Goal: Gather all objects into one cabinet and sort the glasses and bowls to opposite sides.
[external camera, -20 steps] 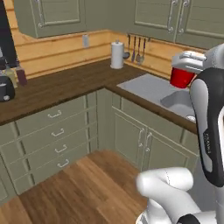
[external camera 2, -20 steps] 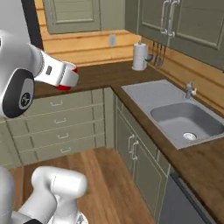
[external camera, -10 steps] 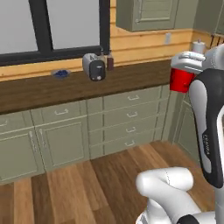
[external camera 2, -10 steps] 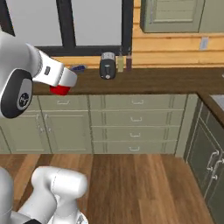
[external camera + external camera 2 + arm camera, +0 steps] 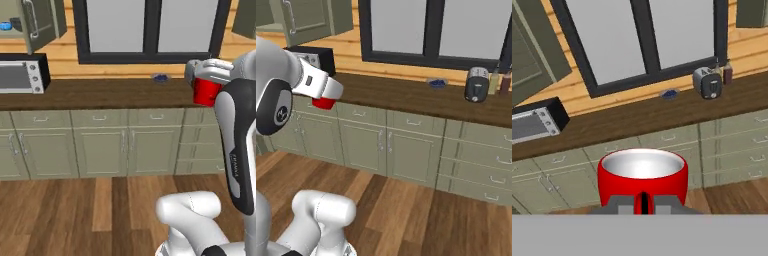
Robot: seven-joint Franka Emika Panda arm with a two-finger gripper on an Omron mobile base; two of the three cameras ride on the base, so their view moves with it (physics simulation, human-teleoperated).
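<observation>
red mug (image 5: 642, 177) pinched in the fingers (image 5: 643, 204), not shelved; blue cup (image 5: 5, 25) already in the cabinet (image 5: 44, 22).

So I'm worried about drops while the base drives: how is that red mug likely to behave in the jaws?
The red mug looks glossy, so probably slippery. It seems rigid and empty, so likely light.

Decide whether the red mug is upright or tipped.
Upright: the red mug shows its open rim on top in the hand view, and its sides stand vertical from the base.
</observation>
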